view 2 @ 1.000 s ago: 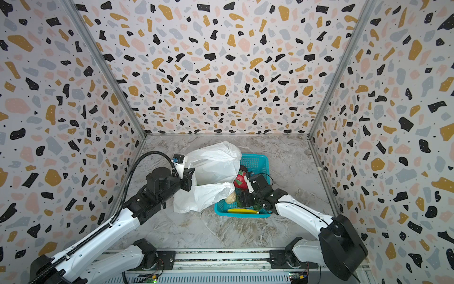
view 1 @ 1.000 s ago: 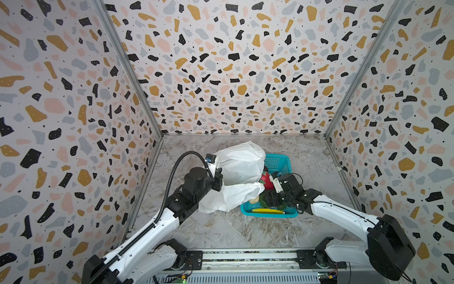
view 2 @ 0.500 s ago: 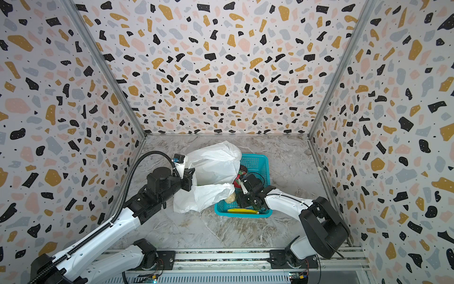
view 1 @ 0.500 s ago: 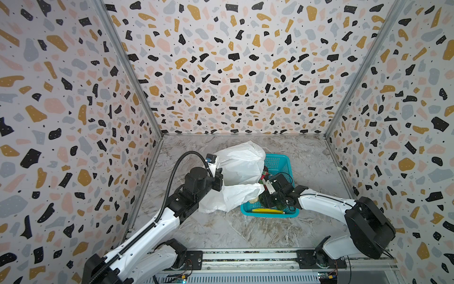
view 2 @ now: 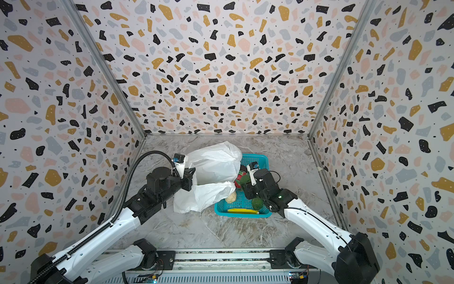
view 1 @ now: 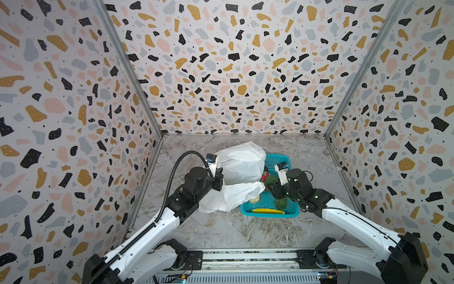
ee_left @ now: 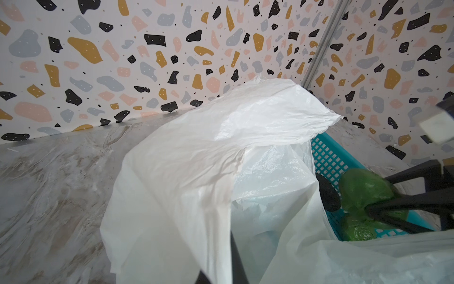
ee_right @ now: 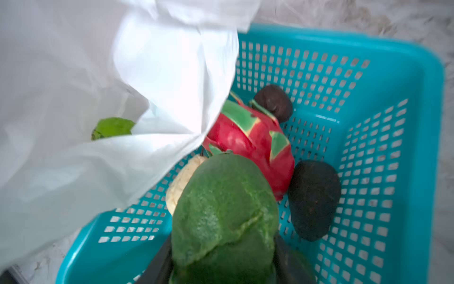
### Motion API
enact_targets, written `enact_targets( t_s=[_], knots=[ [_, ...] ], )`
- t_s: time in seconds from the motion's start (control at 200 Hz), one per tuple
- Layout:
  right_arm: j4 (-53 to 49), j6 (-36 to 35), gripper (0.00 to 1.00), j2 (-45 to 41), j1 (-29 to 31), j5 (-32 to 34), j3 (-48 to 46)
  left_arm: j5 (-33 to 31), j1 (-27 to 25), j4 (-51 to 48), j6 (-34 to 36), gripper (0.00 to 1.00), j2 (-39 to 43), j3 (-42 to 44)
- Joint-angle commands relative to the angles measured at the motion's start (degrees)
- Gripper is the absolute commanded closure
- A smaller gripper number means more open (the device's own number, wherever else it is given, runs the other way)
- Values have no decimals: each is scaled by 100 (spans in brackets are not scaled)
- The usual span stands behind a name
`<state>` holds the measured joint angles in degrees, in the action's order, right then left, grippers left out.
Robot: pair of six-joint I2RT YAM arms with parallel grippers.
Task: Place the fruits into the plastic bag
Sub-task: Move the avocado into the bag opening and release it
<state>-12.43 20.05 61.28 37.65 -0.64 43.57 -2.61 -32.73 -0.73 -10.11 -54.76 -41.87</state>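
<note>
- Terrazzo-patterned walls enclose a grey marbled tabletop (view 1: pixel 221 228) on three sides.
- Plastic bag (view 1: pixel 242 164), white and crinkled, stands at the centre of the floor in both top views, its mouth facing 3 o'clock and draped over the 9 o'clock rim of a teal mesh basket (view 1: pixel 293 212).
- Left gripper (view 1: pixel 218 177) sits at the bag's 9 o'clock edge, jaws pressed together on the bag film; the left wrist view shows the white film gathered at its fingers (ee_left: pixel 237 258).
- Right gripper (ee_right: pixel 222 260) is clamped on a bumpy green fruit (ee_right: pixel 224 209), a black finger on each side, held above the basket close to the bag mouth.
- Dragon fruit (ee_right: pixel 255 140), red with green scales, lies in the basket partly under the bag's edge, below and beyond the held fruit.
- Two dark rounded fruits rest in the basket: one (ee_right: pixel 275 102) behind the dragon fruit, one (ee_right: pixel 314 199) beside it.
- Pale cream lumpy item (ee_right: pixel 183 182) lies under the bag lip.
- Banana (view 1: pixel 267 211) lies along the basket's 6 o'clock wall, with another green fruit (view 1: pixel 281 203) just above it.
- Green leafy shape (ee_right: pixel 113 127) shows inside the bag.
</note>
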Motion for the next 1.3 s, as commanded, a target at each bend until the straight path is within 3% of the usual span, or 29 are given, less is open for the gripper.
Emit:
enact_targets(
  t_s=[0.0, 0.315, 0.571, 0.686, 0.751, 0.916, 0.991, 1.292],
  knots=[
    [128, -271, 63, -158, 3, -291, 370, 144, 30, 320, -21, 100, 50, 90],
    [1097, -671, 63, 799, 269, -1578, 1079, 591, 30, 284, 101, 100, 81, 109],
    [1358, -864, 61, 2319, 839, -1804, 2024, 666, 30, 244, 106, 100, 130, 70],
    [1357, -778, 55, 2790, 1058, -1889, 2228, 610, 30, 258, 71, 100, 152, 91],
    [1381, -722, 44, 2911, 1153, -1904, 2218, 557, 30, 255, 62, 100, 167, 100],
    [1401, -648, 21, 2742, 1210, -1696, 2078, 449, 30, 304, -30, 100, 161, 109],
    [1355, -732, 16, 2512, 1193, -1459, 2004, 371, 30, 317, -91, 100, 157, 106],
    [977, -558, 16, 1093, 691, -884, 1307, -89, 30, 26, -427, 100, -62, -163]
  ],
)
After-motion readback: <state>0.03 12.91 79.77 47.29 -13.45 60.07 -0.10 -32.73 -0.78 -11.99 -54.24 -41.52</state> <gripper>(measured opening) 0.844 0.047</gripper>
